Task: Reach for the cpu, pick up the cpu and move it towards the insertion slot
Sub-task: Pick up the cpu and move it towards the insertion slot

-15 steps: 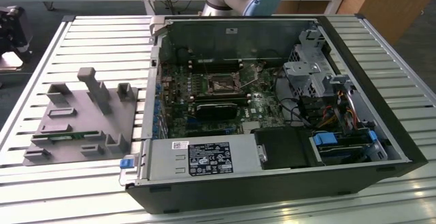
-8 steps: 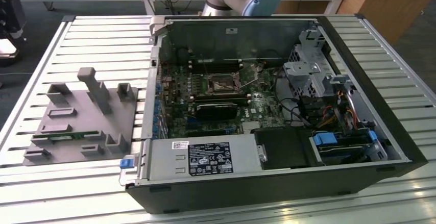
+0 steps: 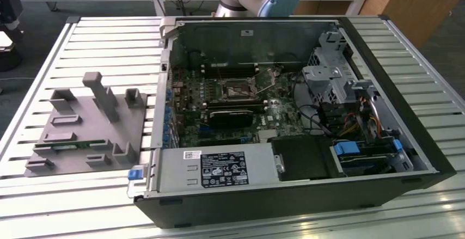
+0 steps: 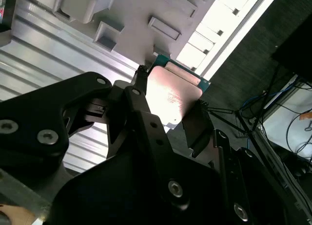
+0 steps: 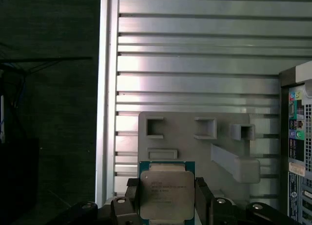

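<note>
In both wrist views my gripper (image 5: 166,201) is shut on the cpu (image 5: 165,192), a flat square chip with a silvery top and a green rim. One black finger (image 5: 131,198) presses each of two opposite edges. The second wrist view shows the cpu (image 4: 173,93) from its other side, between the gripper (image 4: 168,110) fingers. The chip hangs in the air over the grey fixture (image 5: 195,137), well clear of it. The insertion slot (image 3: 238,89) is the square socket on the green board inside the open computer case (image 3: 291,114), in the exterior view.
The grey fixture (image 3: 80,124) stands on the slatted metal table (image 3: 102,37) at the exterior view's left, with a green memory stick (image 3: 73,146) in it. A black block (image 3: 231,116) sits just in front of the socket. The case wall (image 5: 297,137) is beside the fixture.
</note>
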Robot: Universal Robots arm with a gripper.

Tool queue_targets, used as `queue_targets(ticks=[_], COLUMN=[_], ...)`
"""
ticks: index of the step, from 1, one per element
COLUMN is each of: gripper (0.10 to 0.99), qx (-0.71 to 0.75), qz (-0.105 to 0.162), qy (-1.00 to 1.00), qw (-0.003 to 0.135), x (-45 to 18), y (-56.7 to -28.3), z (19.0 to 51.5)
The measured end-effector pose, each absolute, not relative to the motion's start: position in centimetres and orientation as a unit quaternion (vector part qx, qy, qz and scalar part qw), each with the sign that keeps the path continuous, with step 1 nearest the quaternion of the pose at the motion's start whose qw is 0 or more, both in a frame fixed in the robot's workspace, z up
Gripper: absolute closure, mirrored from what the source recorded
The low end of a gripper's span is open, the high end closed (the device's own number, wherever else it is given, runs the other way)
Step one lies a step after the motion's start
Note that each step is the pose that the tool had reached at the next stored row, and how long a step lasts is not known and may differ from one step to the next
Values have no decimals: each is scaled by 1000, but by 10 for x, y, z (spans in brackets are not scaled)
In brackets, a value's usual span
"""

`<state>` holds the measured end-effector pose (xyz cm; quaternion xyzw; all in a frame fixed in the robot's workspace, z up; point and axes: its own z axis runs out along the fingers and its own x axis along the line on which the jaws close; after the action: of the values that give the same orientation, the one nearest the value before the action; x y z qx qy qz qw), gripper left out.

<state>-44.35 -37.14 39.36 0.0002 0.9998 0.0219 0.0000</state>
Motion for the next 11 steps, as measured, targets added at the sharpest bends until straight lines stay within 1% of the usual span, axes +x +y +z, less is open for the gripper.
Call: queue_targets(ticks=[11], gripper=[545], qx=[2], qz=[23], qy=[1000], qw=[0], x=[-422], y=[-371], z=[395])
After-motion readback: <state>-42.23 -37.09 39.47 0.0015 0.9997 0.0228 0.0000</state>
